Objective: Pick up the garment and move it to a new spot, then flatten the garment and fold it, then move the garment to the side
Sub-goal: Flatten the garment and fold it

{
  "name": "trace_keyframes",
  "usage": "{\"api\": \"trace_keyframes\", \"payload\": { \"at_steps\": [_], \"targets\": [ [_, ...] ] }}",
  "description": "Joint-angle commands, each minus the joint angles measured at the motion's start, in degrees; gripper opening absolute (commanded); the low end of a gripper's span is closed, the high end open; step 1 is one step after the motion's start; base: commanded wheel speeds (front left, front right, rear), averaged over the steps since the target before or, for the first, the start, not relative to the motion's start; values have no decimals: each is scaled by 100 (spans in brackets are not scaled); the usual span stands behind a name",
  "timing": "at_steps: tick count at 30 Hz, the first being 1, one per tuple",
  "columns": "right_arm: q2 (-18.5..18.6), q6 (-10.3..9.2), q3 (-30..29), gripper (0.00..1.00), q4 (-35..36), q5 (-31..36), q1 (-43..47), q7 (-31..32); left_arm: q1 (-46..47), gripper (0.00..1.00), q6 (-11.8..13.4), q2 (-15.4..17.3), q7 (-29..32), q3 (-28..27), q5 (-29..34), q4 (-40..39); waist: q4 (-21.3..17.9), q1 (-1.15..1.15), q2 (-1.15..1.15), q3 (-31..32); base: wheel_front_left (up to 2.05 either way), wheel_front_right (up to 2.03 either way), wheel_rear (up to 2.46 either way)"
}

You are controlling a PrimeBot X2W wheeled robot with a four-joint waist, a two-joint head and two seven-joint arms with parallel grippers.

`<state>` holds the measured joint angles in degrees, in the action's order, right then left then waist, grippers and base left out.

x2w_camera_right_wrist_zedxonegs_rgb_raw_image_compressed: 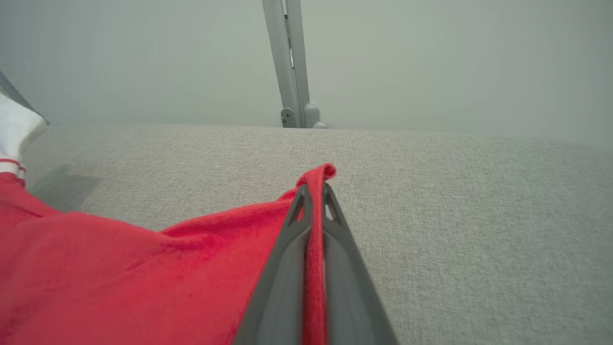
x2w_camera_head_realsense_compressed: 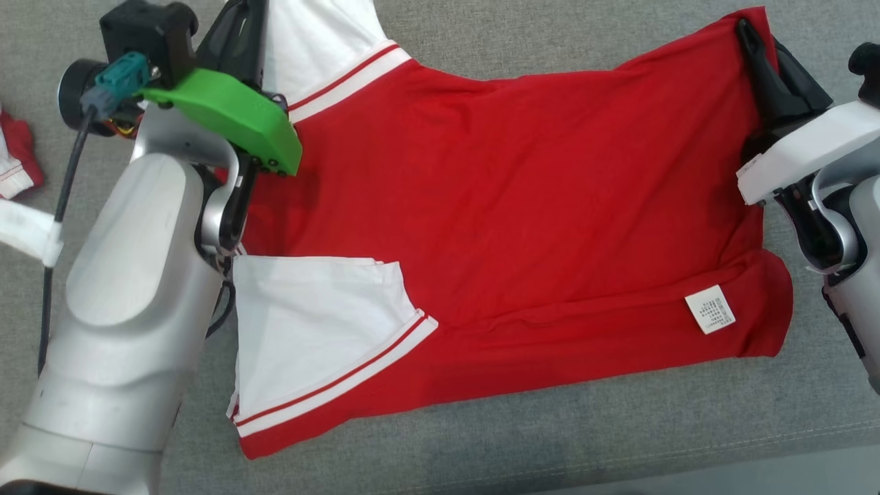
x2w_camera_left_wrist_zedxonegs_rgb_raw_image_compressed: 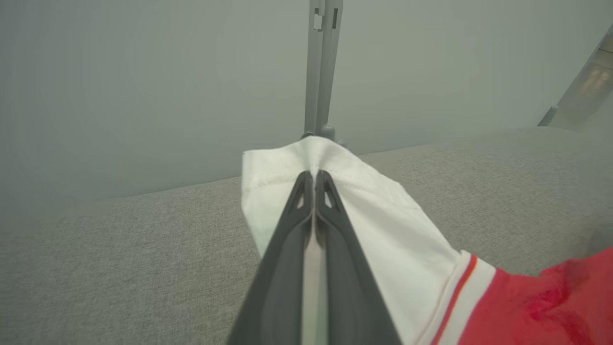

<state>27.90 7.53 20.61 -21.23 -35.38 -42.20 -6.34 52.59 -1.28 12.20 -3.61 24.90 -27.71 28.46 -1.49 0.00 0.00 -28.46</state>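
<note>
The red T-shirt (x2w_camera_head_realsense_compressed: 522, 206) lies spread on the grey upholstered surface (x2w_camera_head_realsense_compressed: 550, 440), stretched between the two tools. The left gripper (x2w_camera_left_wrist_zedxonegs_rgb_raw_image_compressed: 314, 175) is pressed together on the edge of the far white sleeve (x2w_camera_left_wrist_zedxonegs_rgb_raw_image_compressed: 383, 215). The right gripper (x2w_camera_right_wrist_zedxonegs_rgb_raw_image_compressed: 315, 188) pinches the far hem corner (x2w_camera_right_wrist_zedxonegs_rgb_raw_image_compressed: 318, 173), and red cloth runs down between its fingers.

Both holds look thin. The right one bites only a narrow fold near the fingertips, so a quick or uneven lift could pull that corner free and drop one side. If the arms move apart or out of step, the cloth may twist or drag. That could undo the near white sleeve (x2w_camera_head_realsense_compressed: 309, 323), which lies folded onto the body below the left gripper.

Count: one T-shirt, two white sleeves, and one care label (x2w_camera_head_realsense_compressed: 710, 309) below the right gripper. There are two grippers, and one red-and-white cloth (x2w_camera_head_realsense_compressed: 17, 155) lies apart, outboard of the left arm.
</note>
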Motion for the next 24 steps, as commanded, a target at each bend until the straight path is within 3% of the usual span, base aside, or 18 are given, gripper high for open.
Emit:
{"api": "trace_keyframes", "payload": {
  "at_steps": [1, 12, 17, 24],
  "targets": [
    [-15, -8, -60, 0, 93, -96, 126, -59, -215, 0, 82, 94, -24, -30, 6, -245, 3, 0, 0, 10, 0, 0, 0],
    [66, -7, -547, 0, 1436, -976, 1548, -338, -2399, 0, 977, 529, 23, 90, 244, -3292, 78, 0, 0, 88, 0, 0, 0],
    [73, -6, -690, 0, 1873, -1196, 2189, -294, -3283, 0, 1325, 676, 97, 49, 187, -4053, 63, 0, 0, 111, 0, 0, 0],
    [48, -6, -904, 0, 1976, -1100, 2799, -236, -4140, 0, 1599, 748, 142, -4, 6, -4500, 64, 0, 0, 166, 0, 0, 0]
  ]
}}
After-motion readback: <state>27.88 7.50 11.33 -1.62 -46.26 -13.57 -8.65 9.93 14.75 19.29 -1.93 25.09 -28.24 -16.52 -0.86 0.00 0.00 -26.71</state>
